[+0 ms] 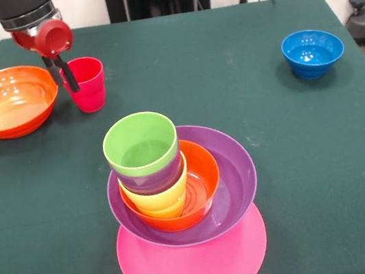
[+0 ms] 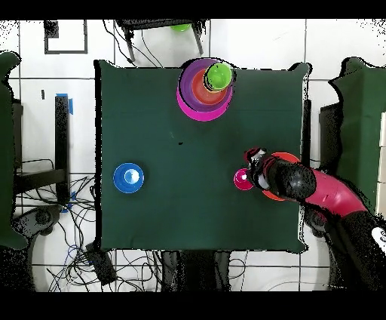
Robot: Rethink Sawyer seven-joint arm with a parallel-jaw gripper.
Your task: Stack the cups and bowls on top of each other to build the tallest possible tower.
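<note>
the large orange bowl (image 1: 7,101) is sitting at ten o'clock. beside it the gripper (image 1: 66,77) is seemingly closing narrowly on the red cup (image 1: 85,83) rim. the tower (image 1: 183,206) is standing at six, the blue bowl (image 1: 313,52) at two.

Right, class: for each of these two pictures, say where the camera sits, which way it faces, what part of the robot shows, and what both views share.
Front view: across the table from the robot, facing it; sees the tower, large orange bowl, blue bowl; the gripper comes down at the red cup.
Overhead view: above the table, looking straight down, robot's base at the bottom; the arm reaches in from the lower right.
Shared: tower, red cup, blue bowl, large orange bowl, gripper, turned half round between views.
</note>
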